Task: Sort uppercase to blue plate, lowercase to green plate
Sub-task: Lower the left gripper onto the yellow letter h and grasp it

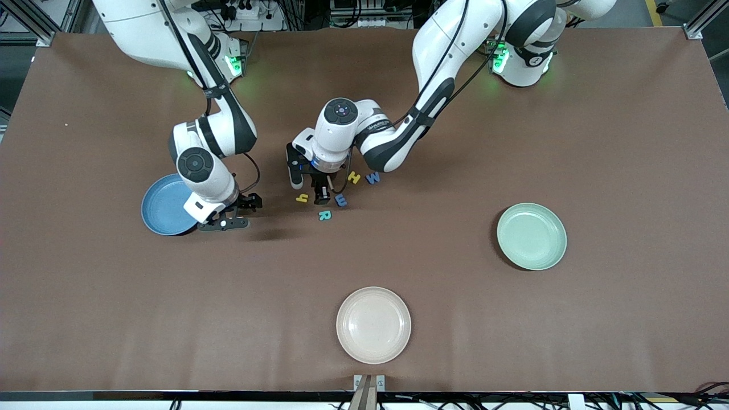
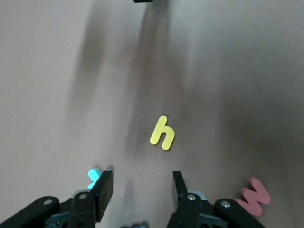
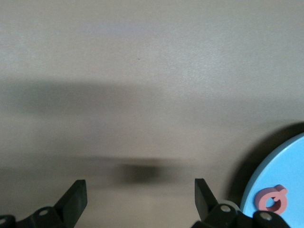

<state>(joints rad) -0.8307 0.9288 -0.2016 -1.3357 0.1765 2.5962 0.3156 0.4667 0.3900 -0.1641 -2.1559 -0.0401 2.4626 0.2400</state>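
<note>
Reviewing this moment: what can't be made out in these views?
Red Q on blue plate: hidden in the front view by the right arm.
Blue piece: left wrist view, cut off by the edge at the left gripper; letter unreadable.
Teal letter: same view, mostly covered by that gripper.

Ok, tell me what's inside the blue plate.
A red Q lies on the blue plate. The right gripper and its arm cover part of the plate, so more could be hidden.

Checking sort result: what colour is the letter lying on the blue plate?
Pinkish red: the Q on the blue plate, clearest in the right wrist view.
</note>
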